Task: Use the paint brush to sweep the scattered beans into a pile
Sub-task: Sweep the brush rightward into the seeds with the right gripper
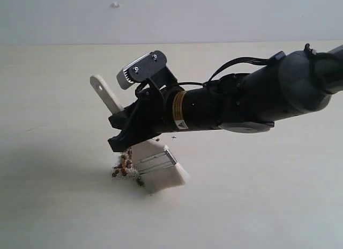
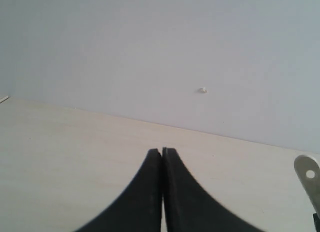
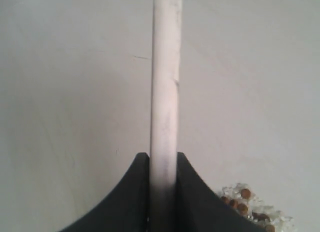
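Note:
The paint brush (image 1: 155, 160) leans tilted over the table, its cream bristles pressed down and its pale handle rising to the upper left. My right gripper (image 1: 128, 128) is shut on that handle (image 3: 165, 92), which runs up between the two black fingers (image 3: 192, 192). A small pile of reddish-brown beans (image 1: 124, 166) mixed with off-white crumbs lies against the left side of the bristles; the beans (image 3: 245, 204) also show beside the right fingers. My left gripper (image 2: 162, 151) is shut on nothing, out of the exterior view; the brush handle's holed end (image 2: 309, 177) shows at its edge.
The pale table (image 1: 64, 206) meets a grey wall (image 1: 171, 15) at the back. A small white mark (image 1: 114, 4) sits on the wall. The right arm (image 1: 257, 96) stretches in from the right above the table.

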`<state>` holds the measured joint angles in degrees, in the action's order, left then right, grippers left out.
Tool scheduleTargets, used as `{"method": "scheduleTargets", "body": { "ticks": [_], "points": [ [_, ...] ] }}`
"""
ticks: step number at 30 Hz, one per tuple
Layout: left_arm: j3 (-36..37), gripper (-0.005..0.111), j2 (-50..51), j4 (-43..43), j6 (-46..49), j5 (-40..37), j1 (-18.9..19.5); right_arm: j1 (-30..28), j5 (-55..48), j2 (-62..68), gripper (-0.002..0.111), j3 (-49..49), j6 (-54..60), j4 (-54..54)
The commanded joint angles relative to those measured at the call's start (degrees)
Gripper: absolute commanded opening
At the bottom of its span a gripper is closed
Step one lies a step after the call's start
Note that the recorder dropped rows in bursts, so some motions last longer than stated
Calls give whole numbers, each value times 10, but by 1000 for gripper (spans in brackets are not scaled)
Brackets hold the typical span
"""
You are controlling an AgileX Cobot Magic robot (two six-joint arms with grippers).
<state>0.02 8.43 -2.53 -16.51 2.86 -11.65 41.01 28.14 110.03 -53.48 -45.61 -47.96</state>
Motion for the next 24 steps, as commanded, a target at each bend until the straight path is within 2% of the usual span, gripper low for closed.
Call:
{"method": "scheduleTargets", "body": {
  "ticks": [1, 13, 24],
  "points": [
    [0, 0, -4, 2, -2, -1, -3, -3, 9, 1, 0, -16, 26, 34],
    [0, 0, -4, 2, -2, -1, -3, -3, 4, -42, 0, -18, 14, 31],
    [0, 0, -4, 2, -2, -1, -3, -3, -174, -81, 0, -18, 4, 31]
  ]
}}
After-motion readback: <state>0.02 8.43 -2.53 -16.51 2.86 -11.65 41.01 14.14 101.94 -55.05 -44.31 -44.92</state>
